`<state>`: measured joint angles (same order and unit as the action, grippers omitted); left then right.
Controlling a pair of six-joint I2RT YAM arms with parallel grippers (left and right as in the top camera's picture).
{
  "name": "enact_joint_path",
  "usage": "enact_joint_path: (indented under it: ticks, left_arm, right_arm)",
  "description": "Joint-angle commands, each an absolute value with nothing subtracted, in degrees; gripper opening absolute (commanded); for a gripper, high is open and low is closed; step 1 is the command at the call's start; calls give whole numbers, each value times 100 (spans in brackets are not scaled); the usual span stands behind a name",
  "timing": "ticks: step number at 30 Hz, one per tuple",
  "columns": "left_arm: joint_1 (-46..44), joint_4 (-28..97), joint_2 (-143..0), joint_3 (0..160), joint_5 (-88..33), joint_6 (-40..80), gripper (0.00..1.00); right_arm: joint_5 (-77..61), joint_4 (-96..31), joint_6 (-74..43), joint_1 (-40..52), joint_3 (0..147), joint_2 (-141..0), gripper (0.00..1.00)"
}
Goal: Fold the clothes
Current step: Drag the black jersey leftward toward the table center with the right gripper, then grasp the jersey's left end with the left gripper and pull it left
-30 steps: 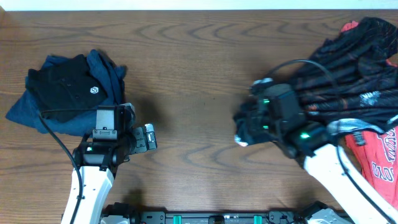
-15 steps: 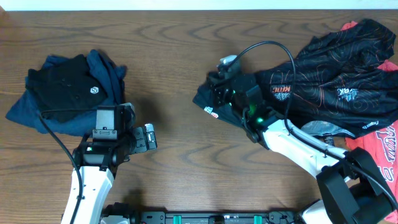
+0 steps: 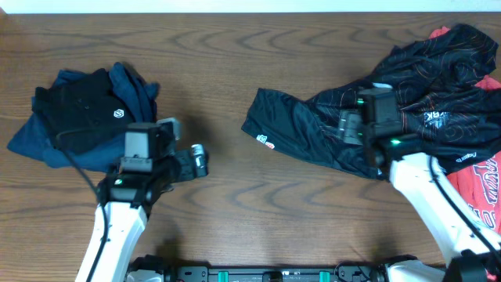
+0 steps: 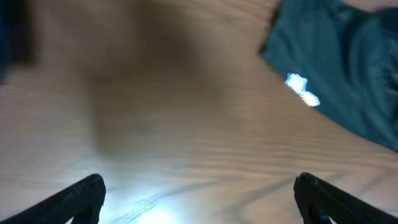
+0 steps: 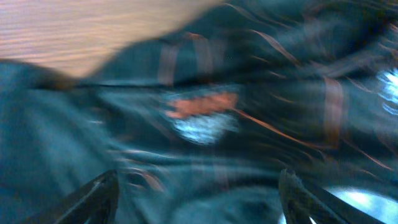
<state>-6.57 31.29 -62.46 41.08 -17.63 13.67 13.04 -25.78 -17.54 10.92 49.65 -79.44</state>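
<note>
Both grippers stand apart and empty. Right gripper (image 5: pixel 198 186) hovers just above the black jersey (image 3: pixel 286 125), which lies crumpled on the right half of the table (image 3: pixel 235 55), one corner reaching toward centre. Left gripper (image 4: pixel 199 196) hangs over bare wood short of that corner. Risk: a pinch into bunched folds could catch several layers and wad the jersey; the adjoining red shirt (image 3: pixel 477 196) may drag along.

Logos and lettering in view, no word legible.
The jersey (image 3: pixel 305 129) bears a small red-and-white badge (image 3: pixel 266 141) at its spread-out end and white lettering (image 3: pixel 433 117) too small to read. The black top (image 3: pixel 78 110) shows a white hexagon emblem (image 3: pixel 120 114). The red shirt (image 3: pixel 479 205) has white letters (image 3: pixel 491 186), unreadable.
</note>
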Motion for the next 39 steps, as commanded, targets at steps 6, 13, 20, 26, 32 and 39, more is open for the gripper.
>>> enact_joint_path:
  ticks: [6, 13, 20, 26, 32, 39]
  left_arm:
    - [-1935, 1664, -7618, 4202, -2036, 2569, 98]
    - [-2777, -12, -9017, 4202, -2036, 3706, 99]
    - [-3251, -1485, -10007, 4202, -2034, 4213, 95]
    - [-3579, -2552, -10831, 4202, -1944, 4814, 92]
    - [-3863, -3533, -11419, 4202, -1944, 5030, 78]
    - [-3833, -3680, -11445, 4204, -1619, 4967, 34]
  right_arm:
    - [1437, -3618, -1754, 508, 4984, -7789, 81]
    - [1437, -3739, -1754, 484, 4984, -7789, 82]
    - [1437, -3811, -1754, 484, 4984, -7789, 82]
    - [1441, -4003, -1754, 484, 4984, -7773, 81]
    - [1439, -4032, -1754, 484, 4984, -7638, 81]
    - [1441, -4056, -1754, 484, 4984, -7430, 81]
